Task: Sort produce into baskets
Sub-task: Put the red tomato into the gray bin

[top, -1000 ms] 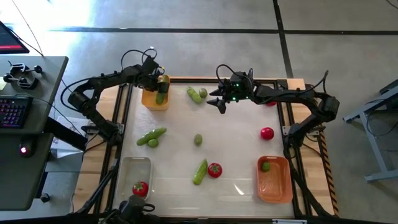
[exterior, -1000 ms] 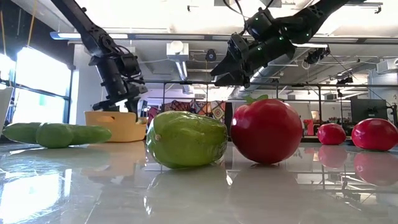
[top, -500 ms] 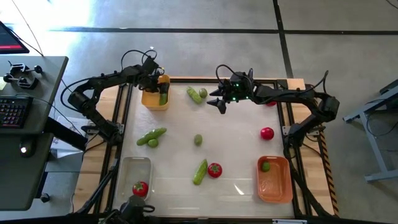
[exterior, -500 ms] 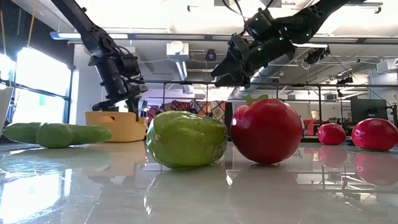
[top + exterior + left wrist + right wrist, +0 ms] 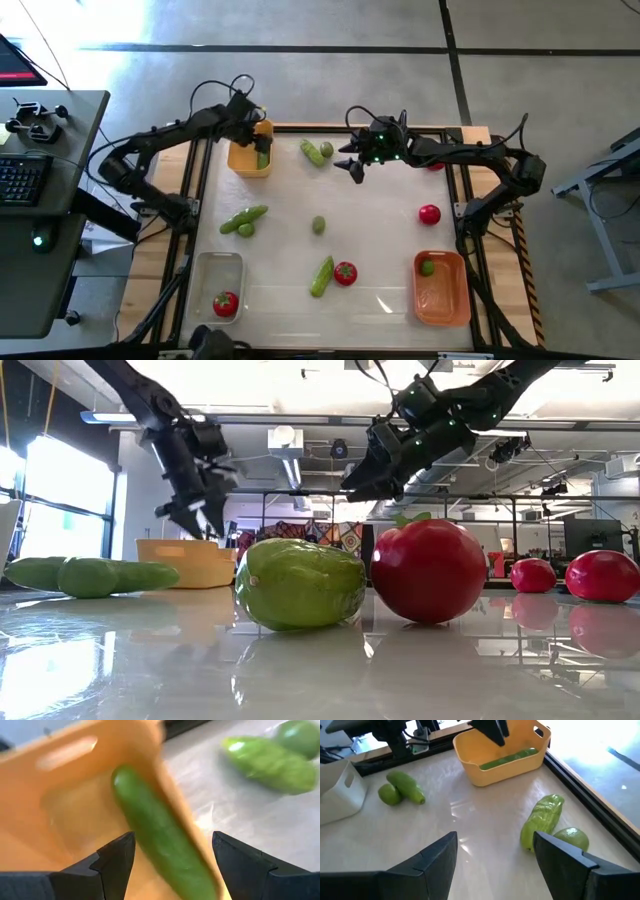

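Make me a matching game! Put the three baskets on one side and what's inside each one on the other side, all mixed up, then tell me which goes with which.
Baskets:
1. yellow-orange basket
2. clear basket
3. darker orange basket

What is inside:
A. a red tomato
B. a small round lime
C. a long green cucumber

Right pairs: 1-C, 2-A, 3-B
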Motion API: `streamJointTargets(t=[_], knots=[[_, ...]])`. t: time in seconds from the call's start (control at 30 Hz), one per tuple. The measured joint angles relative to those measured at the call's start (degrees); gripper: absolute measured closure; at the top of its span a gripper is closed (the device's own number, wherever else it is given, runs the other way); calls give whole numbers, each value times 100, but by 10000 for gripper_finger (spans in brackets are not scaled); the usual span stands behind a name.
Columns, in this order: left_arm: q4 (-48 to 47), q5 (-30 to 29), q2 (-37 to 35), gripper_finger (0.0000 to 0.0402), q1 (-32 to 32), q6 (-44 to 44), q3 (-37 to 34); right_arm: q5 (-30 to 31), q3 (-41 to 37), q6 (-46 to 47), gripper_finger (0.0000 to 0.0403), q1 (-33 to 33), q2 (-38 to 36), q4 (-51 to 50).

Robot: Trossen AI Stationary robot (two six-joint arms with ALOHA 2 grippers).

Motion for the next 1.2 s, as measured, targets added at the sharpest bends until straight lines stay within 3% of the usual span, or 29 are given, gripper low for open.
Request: streamJointTargets(t=[0.17, 0.33, 0.5, 0.73, 1.0, 1.2], knots=[[924, -246, -557, 149, -571, 72, -323, 28, 0, -152, 151, 27, 60, 89], [3143, -238, -1023, 149, -1315, 29, -1260, 45, 0, -157, 151, 144, 308, 550], [5112, -224, -1153, 149, -2129, 547, -2129, 59, 0, -157, 151, 354, 633, 926], [6762, -222, -1153, 149, -3062, 1345, -2941, 856, 0, -199, 151, 768, 1039, 1344], [8613, -224, -1151, 149, -3386, 1470, -3805, 1823, 0, 39, 181, 1283, 1513, 1798], [8844, -238, -1149, 149, -3382, 1467, -4081, 1812, 0, 66, 215, 1593, 1565, 1714]])
